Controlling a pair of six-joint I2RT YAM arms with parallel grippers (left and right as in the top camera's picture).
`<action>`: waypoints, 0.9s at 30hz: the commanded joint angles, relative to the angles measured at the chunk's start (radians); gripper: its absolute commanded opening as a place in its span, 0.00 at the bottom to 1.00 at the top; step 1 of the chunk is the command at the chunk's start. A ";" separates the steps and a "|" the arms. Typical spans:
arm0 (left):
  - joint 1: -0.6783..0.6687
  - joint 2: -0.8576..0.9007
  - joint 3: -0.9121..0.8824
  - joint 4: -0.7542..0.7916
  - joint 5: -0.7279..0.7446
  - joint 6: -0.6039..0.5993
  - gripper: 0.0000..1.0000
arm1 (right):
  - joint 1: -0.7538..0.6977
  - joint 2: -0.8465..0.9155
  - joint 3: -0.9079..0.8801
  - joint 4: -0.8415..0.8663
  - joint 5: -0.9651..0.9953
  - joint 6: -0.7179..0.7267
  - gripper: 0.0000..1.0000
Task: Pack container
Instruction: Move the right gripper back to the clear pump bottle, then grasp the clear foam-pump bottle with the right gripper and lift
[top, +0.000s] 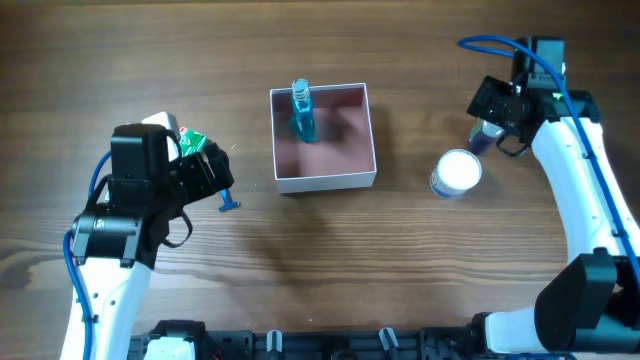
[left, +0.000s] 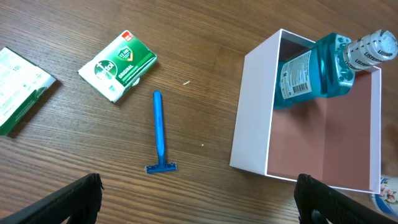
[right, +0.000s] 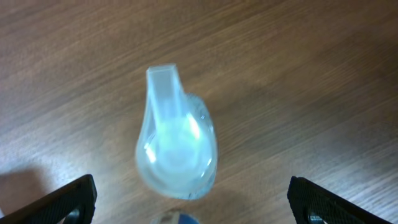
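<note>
Surface: a dark brown wooden table (top: 330, 250) with a plain grain is seen in all three views.
Room: only the table top and a black rail (top: 330, 345) along its near edge are shown.
Container position: the container (top: 326, 180) is set near the middle of the table, between the two arms.
Container facing: its open top is turned straight up, so the dusty pink floor is exposed.
Long axis: the outline is square, so no long axis can be told; its sides are turned slightly off the table edge.
Contents: a blue mouthwash bottle (top: 302, 118) is stood in the far left corner.
Left gripper (left: 199, 202): the jaws are spread wide and nothing is held; a blue razor (left: 159, 134) and a green packet (left: 118, 66) lie below.
Right gripper (right: 193, 202): the jaws are spread wide above a blurred clear bottle (right: 177, 146), apart from it.
Jar: a white-lidded jar (top: 456, 172) is placed right of the container.
</note>
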 joint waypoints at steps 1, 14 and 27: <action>-0.006 -0.003 0.018 0.000 0.015 0.017 1.00 | -0.002 0.027 -0.014 0.018 -0.014 -0.017 1.00; -0.006 -0.003 0.018 0.001 0.015 0.017 1.00 | -0.001 0.136 -0.014 0.039 -0.034 -0.043 1.00; -0.006 -0.003 0.018 0.004 0.015 0.017 1.00 | -0.001 0.144 -0.014 0.052 -0.034 -0.043 0.74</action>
